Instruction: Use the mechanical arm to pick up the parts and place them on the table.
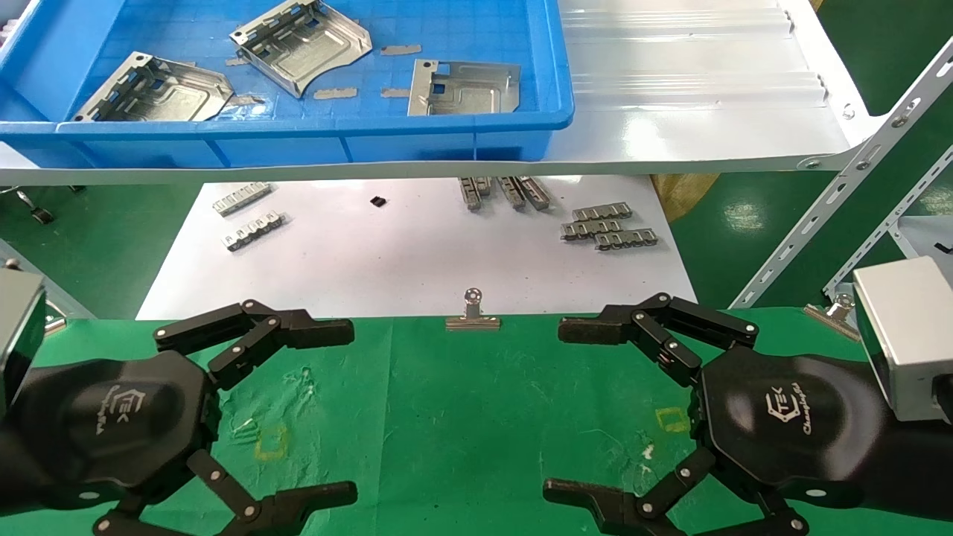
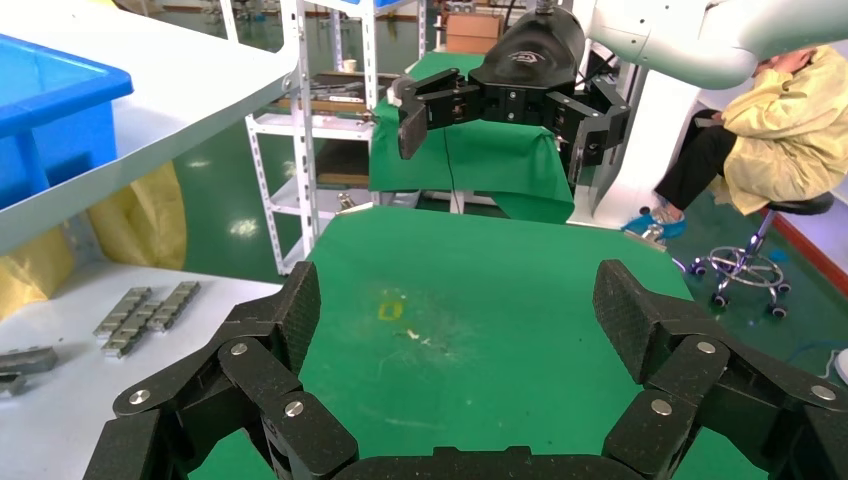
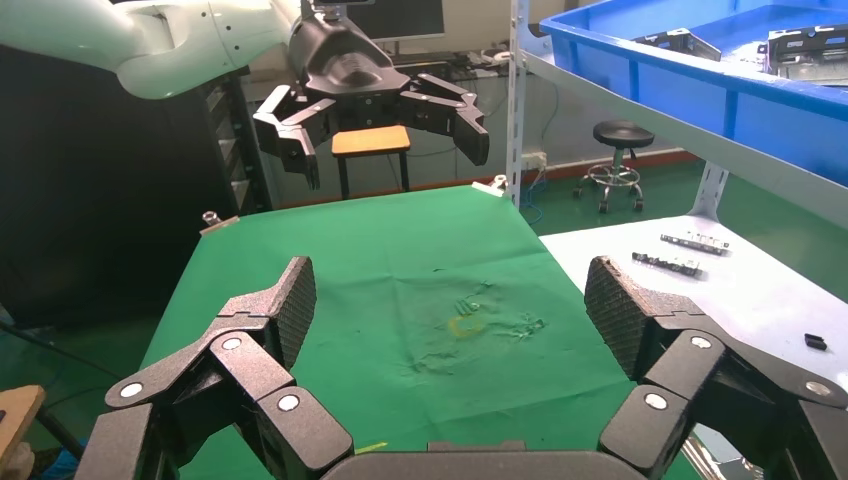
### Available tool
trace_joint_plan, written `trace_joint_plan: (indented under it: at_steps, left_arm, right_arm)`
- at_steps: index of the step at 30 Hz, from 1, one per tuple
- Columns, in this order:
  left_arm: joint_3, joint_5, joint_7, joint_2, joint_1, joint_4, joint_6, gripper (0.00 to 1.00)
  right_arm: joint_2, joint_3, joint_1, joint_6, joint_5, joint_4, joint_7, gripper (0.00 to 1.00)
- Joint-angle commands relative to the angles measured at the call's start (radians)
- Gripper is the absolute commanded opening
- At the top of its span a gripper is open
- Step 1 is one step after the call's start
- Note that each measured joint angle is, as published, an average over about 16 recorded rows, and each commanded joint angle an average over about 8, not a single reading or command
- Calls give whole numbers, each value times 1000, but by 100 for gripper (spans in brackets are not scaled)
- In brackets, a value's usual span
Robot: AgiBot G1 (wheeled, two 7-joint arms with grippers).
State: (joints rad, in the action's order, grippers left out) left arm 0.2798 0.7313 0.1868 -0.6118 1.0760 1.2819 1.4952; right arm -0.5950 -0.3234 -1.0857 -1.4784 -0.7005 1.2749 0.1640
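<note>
Both arms are positioned low over the table (image 1: 447,402), one at each side of the head view, backs of the hands up toward the camera and fingers pointing inward toward each other.

Left gripper (image 1: 331,409): jaws spread wide, nothing between them. Its two linkage fingers (image 1: 253,335) extend toward the table centre, with green cloth visible in the gap. The left wrist view confirms the wide spread above the cloth.

Right gripper (image 1: 569,409): jaws likewise wide apart and empty, mirroring the left. The silver wrist box (image 1: 904,335) sits at the far right edge.

The parts lie in a blue bin (image 1: 298,138) on the white shelf board (image 1: 707,112), well apart from both grippers. Three are visible: one (image 1: 156,93) at the bin's left, one (image 1: 301,45) tilted near the middle, one (image 1: 465,88) lying flat at the right.

Below the shelf, small grey toothed strips (image 1: 607,227) rest on a white sheet (image 1: 409,253). A binder clip (image 1: 472,313) holds the cloth's far edge.
</note>
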Motion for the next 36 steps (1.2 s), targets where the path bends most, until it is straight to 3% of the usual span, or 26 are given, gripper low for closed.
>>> trace_joint_plan:
  at_steps: [1,36]
  left_arm:
    - [0,0,0,0,0,0,0,100]
    - [0,0,0,0,0,0,0,100]
  right_arm:
    - [0,0,0,0,0,0,0,0]
    - [0,0,0,0,0,0,0,0]
